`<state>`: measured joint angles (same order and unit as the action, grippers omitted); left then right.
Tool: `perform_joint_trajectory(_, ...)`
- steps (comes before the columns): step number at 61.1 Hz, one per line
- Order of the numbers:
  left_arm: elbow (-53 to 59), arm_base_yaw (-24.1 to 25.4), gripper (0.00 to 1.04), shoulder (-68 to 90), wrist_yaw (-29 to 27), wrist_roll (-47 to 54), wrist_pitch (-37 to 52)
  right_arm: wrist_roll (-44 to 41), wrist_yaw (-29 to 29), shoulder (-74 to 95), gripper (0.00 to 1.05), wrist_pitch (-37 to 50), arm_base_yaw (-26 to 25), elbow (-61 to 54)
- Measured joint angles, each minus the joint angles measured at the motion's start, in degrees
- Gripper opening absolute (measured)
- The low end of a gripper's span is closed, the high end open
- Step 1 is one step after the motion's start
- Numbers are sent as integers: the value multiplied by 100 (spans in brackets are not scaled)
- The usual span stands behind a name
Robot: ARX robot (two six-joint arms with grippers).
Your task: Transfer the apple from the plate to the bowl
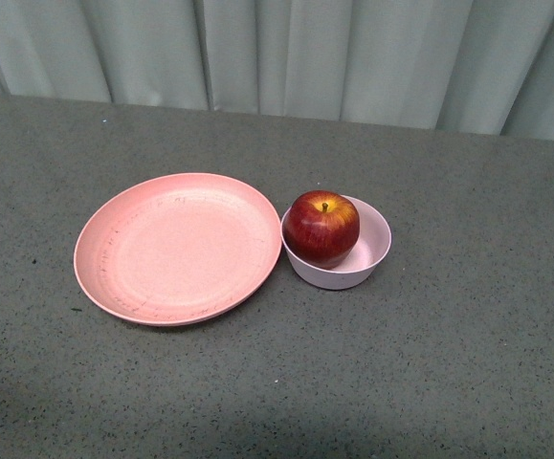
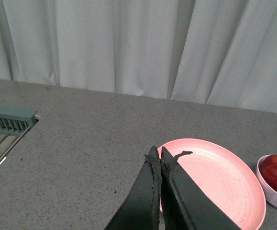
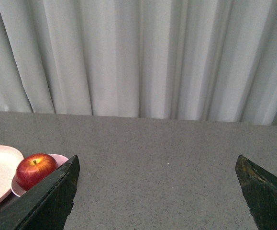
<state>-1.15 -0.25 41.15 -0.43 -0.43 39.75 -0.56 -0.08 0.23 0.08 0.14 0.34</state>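
Grey table, no writing anywhere: the apple sits in the bowl, beside the bare plate. Only wrist views show grippers: left gripper pressed together, right gripper spread wide.

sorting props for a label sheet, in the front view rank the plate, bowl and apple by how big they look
1. plate, clearly the widest
2. bowl, a little wider than the apple
3. apple, sitting in the bowl
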Motion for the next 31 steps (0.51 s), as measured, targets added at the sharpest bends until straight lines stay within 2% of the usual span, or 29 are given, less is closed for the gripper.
perform_joint_trajectory(31,9,11,4,-1882,37,0,-1733,0,0,0,95,2,0,0)
